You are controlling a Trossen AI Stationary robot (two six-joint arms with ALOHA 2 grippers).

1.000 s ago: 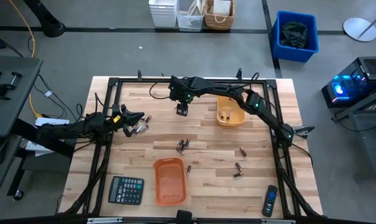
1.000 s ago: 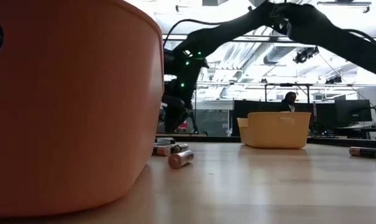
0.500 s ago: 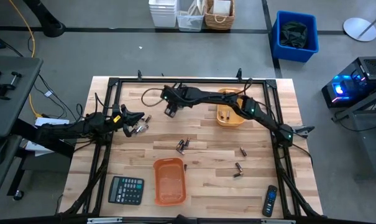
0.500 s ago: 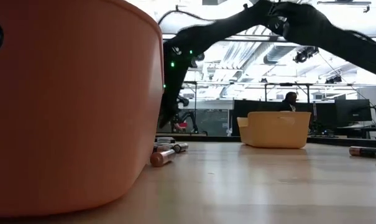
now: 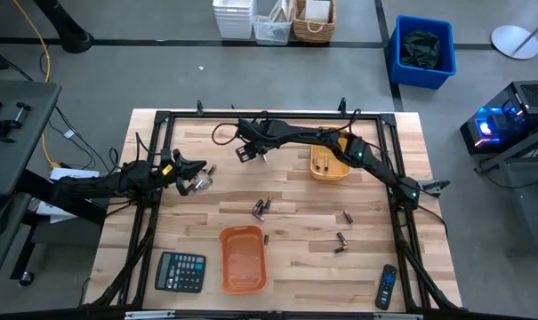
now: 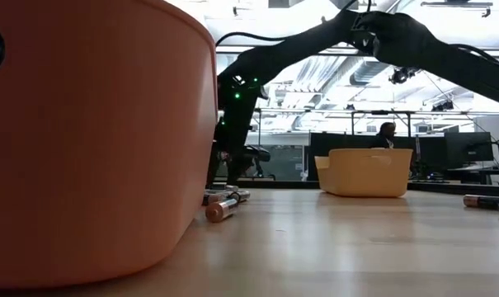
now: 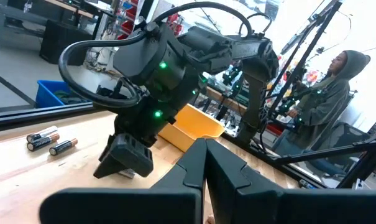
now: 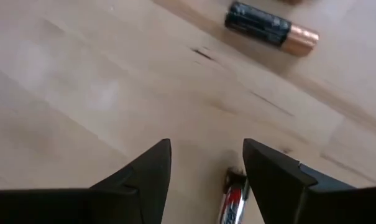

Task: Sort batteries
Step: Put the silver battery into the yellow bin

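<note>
My right gripper (image 8: 206, 144) is open and points down at the wood near the table's far left; it also shows in the high view (image 5: 244, 153). A small silvery battery (image 8: 233, 198) lies on the table between its fingers, and a black, copper-ended battery (image 8: 271, 28) lies beyond them. More batteries lie loose at mid-table (image 5: 260, 209), near the right side (image 5: 341, 242) and close to my left gripper (image 7: 51, 140). My left gripper (image 5: 194, 180) rests shut at the table's left edge, holding nothing.
A yellow tray (image 5: 329, 164) stands at the far right of centre, and an orange tray (image 5: 243, 260) near the front edge. A black calculator (image 5: 180, 271) and a remote control (image 5: 387, 287) lie at the front corners. A person (image 7: 337, 87) stands beyond the table.
My right gripper has gone toward the table's left edge and a little down, rolling about its own axis as it went. A loose battery beside the orange tray has rolled slightly toward the table's left.
</note>
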